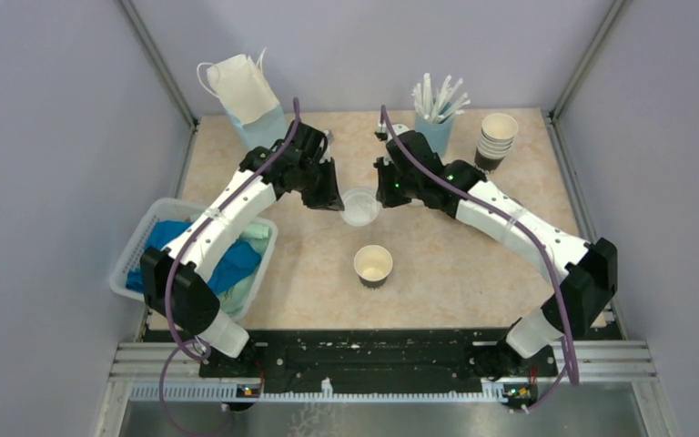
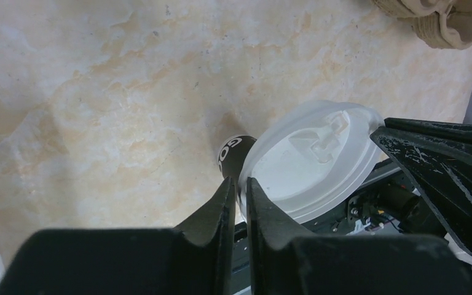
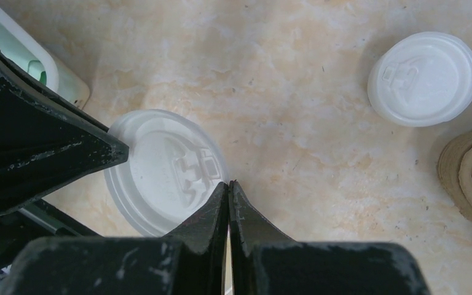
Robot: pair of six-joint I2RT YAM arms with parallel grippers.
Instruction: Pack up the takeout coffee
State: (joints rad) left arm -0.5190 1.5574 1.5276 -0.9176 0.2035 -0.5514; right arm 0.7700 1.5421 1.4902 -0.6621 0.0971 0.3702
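Observation:
A loose white lid is held in the air between both arms. It shows right of centre in the left wrist view, and a strip of a dark cup [image 2: 232, 155] with white lettering shows under the lid's left edge. My left gripper [image 2: 238, 180] is shut on the lid's near rim, one finger outside it and one over the top. In the top view it [image 1: 335, 202] comes in from the left. My right gripper [image 3: 228, 182] is shut, tips against the opposite edge of the lid [image 3: 160, 166], with nothing visible between them. It [image 1: 384, 198] reaches in from the right.
A lidless dark cup [image 1: 373, 266] stands just in front of the held lid. At the back right are stacked cups [image 1: 497, 138] and a blue straw holder [image 1: 437, 114]. A white basket [image 1: 146, 238] of cloths sits left. A loose lid [image 3: 424, 78] lies beside a cardboard carrier [image 3: 470, 166].

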